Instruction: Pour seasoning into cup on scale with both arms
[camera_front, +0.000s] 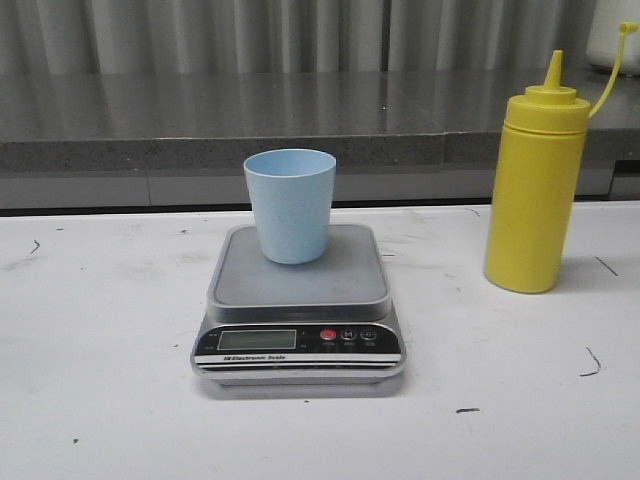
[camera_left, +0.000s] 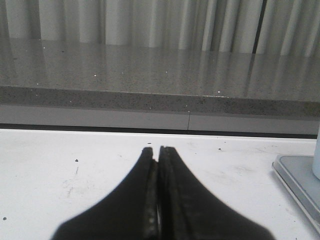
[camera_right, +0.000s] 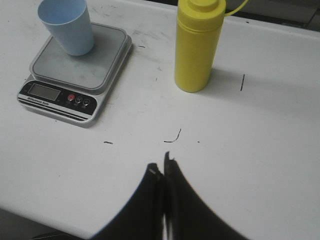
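Closest to the front camera is the scale (camera_front: 298, 310), sitting around the middle of the white surface (camera_front: 90, 380) with its black panel, LCD and red button facing the near edge. On its grey steel platform stands the cup (camera_front: 290, 205), pale blue, upright, toward the back of the platform rather than dead centre. Can't see inside it from here.

Off toward the right edge, well apart from the scale, the seasoning (camera_front: 533, 185) stands upright on the surface: tall yellow squeeze bottle, pointed nozzle up, thin cap strap arcing off to the right. Nothing is touching it.

Left end effector (camera_left: 155, 150) has its two dark fingers pressed together with nothing between them, well above the surface, the scale's corner at the side of its wrist view. Right end effector (camera_right: 161, 167) is likewise closed and empty, over bare surface near the front edge, clear of both bottle and scale.

A few dark scuff marks (camera_front: 590, 365) dot the surface.
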